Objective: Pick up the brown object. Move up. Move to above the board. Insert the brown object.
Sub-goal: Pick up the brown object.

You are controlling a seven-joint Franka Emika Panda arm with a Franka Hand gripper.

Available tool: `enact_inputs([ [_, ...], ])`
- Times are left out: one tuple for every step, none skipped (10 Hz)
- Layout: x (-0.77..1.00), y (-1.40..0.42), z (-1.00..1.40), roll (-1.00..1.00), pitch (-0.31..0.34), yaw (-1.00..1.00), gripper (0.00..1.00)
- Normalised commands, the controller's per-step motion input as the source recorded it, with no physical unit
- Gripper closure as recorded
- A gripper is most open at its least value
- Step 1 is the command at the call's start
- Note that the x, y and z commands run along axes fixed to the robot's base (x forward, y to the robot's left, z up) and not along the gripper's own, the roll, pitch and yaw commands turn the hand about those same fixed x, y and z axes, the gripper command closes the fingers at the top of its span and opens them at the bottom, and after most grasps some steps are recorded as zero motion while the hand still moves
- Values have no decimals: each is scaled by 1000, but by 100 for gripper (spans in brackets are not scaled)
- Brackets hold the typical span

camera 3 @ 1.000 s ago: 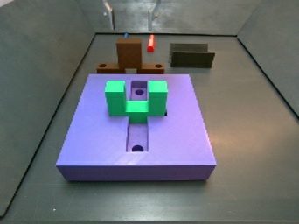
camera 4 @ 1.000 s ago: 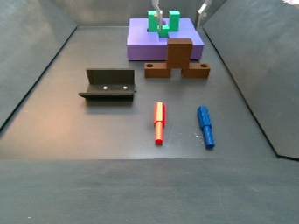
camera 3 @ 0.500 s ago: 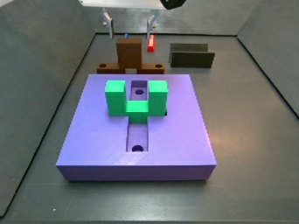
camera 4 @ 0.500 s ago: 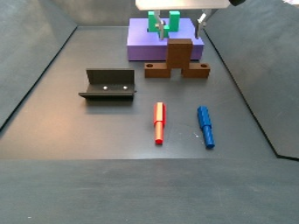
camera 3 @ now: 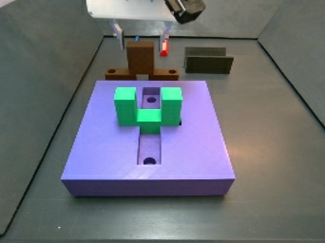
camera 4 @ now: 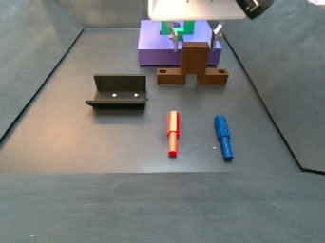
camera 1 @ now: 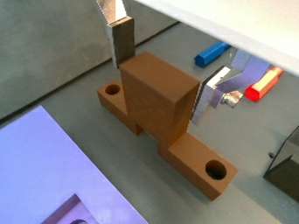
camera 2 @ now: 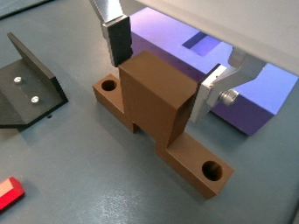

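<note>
Grey counter (camera 4: 76,123), walled on the sides. Nearest in a side view is the board (camera 3: 146,142), and just behind it sits the brown object (camera 3: 139,63) flat on the counter. End effector (camera 2: 163,59) hangs right over it, plates spread apart either side of the upright block, not touching yet. I'd drop a bit lower, stay centred, then squeeze on the block's flat faces so it doesn't twist.

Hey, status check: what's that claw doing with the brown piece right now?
Claw open, fingers either side of the brown object's upright block, not yet clamped. Brown object on the floor beside the board. Nothing between them in the way.
</note>
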Motion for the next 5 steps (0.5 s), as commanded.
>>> enact_inputs([
  [63,0,-291,93,0,0,0],
  [86,0,-231,99,0,0,0],
  [100,0,-186,127,0,-14,0],
  [71,0,-174,126,0,-49,0],
  [43,0,-117,99,0,-29,0],
])
